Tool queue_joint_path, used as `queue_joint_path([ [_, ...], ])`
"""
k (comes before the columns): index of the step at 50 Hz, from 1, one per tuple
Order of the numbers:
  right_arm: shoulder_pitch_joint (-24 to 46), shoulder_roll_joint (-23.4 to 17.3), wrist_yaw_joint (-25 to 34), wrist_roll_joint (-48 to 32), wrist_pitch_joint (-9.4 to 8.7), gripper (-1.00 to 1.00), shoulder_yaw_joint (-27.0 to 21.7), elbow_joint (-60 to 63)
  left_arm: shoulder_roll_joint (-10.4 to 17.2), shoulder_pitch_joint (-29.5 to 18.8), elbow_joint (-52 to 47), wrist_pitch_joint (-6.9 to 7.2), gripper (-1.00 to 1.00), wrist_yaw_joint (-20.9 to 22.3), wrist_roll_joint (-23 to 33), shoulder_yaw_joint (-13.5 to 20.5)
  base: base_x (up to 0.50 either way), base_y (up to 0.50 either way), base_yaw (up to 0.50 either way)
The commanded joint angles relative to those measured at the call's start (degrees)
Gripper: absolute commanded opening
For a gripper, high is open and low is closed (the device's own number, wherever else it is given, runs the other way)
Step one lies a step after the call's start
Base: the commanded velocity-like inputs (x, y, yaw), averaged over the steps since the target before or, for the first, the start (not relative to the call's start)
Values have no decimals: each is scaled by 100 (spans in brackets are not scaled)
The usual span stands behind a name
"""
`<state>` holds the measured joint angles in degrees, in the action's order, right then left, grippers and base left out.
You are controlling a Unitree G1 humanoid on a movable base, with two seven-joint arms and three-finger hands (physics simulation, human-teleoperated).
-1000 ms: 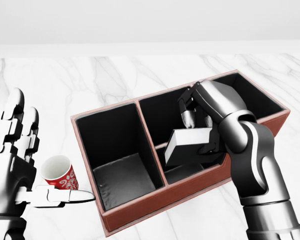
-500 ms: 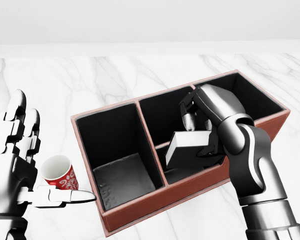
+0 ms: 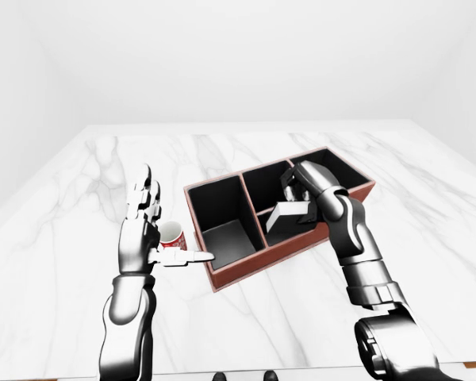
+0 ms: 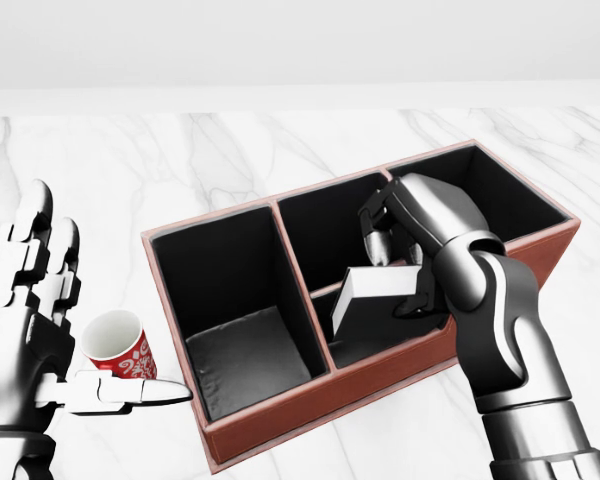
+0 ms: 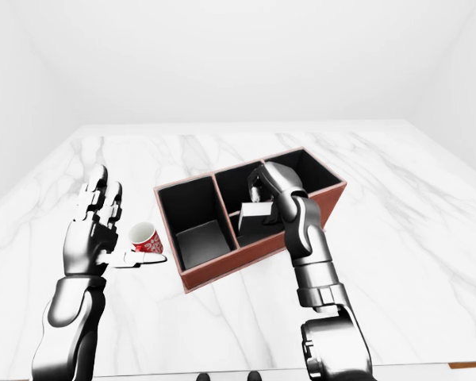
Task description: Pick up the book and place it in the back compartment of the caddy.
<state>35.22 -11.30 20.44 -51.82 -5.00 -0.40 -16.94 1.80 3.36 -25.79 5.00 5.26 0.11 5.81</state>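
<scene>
The red-brown caddy [image 4: 310,398] with black compartments lies slanted on the marble table. My right hand [image 4: 395,272] is shut on the grey book [image 4: 378,297] and holds it tilted inside the caddy's middle section. The book hangs over the low divider between the upper and lower middle compartments, and I cannot tell whether it touches the floor of either. The hand hides the book's upper right end. My left hand [image 4: 40,330] stands open at the left of the head view, fingers upright and thumb pointing toward the caddy.
A red patterned cup [image 4: 118,345] stands between my left hand and the caddy's left wall. The caddy's large left compartment [image 4: 242,350] and right compartment [image 4: 505,195] hold nothing. White marble table [image 3: 246,151] spreads all around; its edges show in the eye views.
My right hand has sunk slightly with the book, deeper into the caddy's middle section. The left hand, cup and caddy have not moved.
</scene>
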Motion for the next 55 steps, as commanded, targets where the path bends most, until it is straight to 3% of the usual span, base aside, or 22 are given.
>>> queue_joint_path([
  [1,37,0,-127,-110,0,-100,-54,-10,-2,7,27,0,100,-9,19,-5,0,0,0],
  [44,482,-88,-747,-12,0,-100,-24,-983,-6,21,29,0,100,-9,48,-12,0,0,0],
  [55,631,-131,-949,-29,244,-100,-8,-1347,-4,15,9,0,100,-9,54,-19,0,0,0],
])
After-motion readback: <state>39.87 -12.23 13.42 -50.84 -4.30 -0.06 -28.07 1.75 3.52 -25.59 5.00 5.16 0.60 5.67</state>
